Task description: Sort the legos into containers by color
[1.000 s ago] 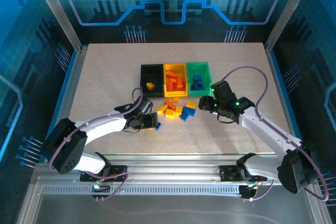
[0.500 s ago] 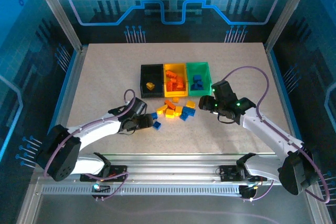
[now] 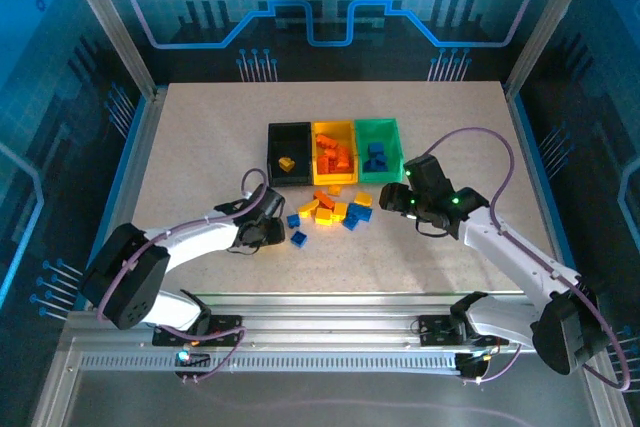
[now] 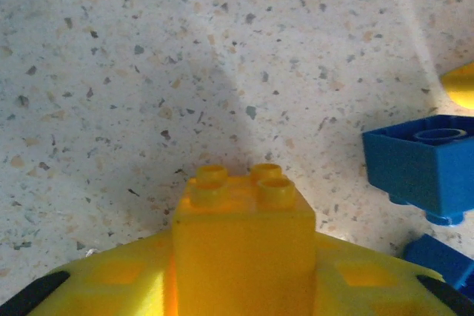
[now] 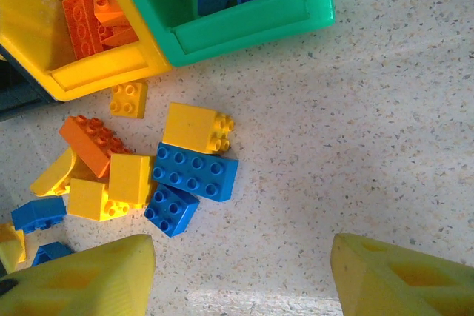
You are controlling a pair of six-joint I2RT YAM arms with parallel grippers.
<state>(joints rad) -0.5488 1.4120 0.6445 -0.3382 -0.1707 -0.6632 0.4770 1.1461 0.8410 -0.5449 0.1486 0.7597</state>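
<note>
The left gripper [image 3: 272, 231] is clenching a yellow brick [image 4: 243, 249] between its fingers over the speckled table [image 4: 148, 72], with a blue brick [image 4: 422, 162] lying just beside it. The right gripper [image 5: 241, 275] is hanging with its jaws spread and nothing between them, near the loose legos [image 5: 148, 175], which are lying just in front of the yellow bin [image 5: 104, 72] and the green bin [image 5: 252, 24]

yellow brick [image 4: 243, 246] in tool [image 4: 243, 286], blue bricks [image 4: 422, 168] beside
</note>
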